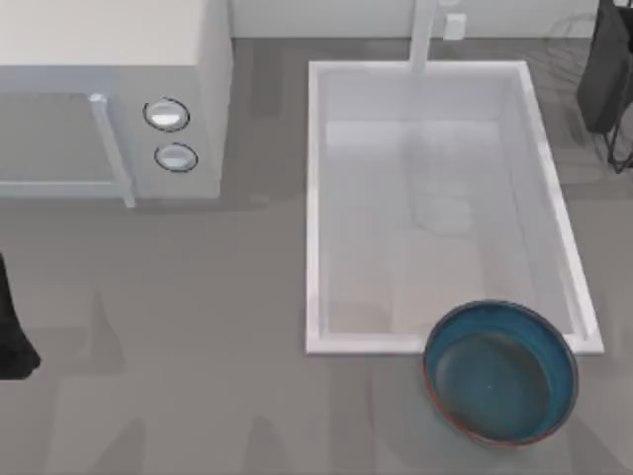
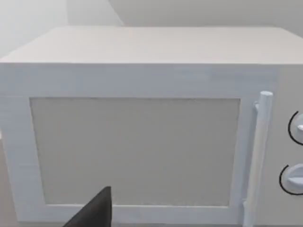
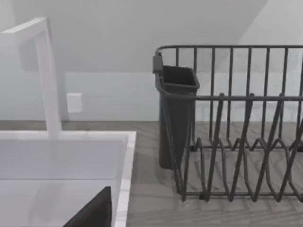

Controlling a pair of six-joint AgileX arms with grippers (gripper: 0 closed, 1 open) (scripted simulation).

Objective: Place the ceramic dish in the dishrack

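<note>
The ceramic dish (image 1: 501,372) is a glossy deep-blue bowl with a reddish-brown rim. It stands upright on the counter at the front right, and its far rim overlaps the sink's front edge. The dishrack (image 3: 236,127) is a dark wire rack with a dark cutlery holder (image 3: 176,113), standing at the back right beyond the sink (image 1: 608,84). A dark part of my left gripper (image 2: 94,213) faces the microwave door, and my left arm (image 1: 10,336) sits at the table's left edge. A dark part of my right gripper (image 3: 94,212) shows at the bottom of its wrist view, facing the dishrack. Neither gripper touches the dish.
A white microwave (image 1: 109,99) with two knobs and a bar handle fills the back left. The white sink basin (image 1: 326,198) with its faucet (image 1: 423,35) lies in the middle right. Grey counter runs along the front and left.
</note>
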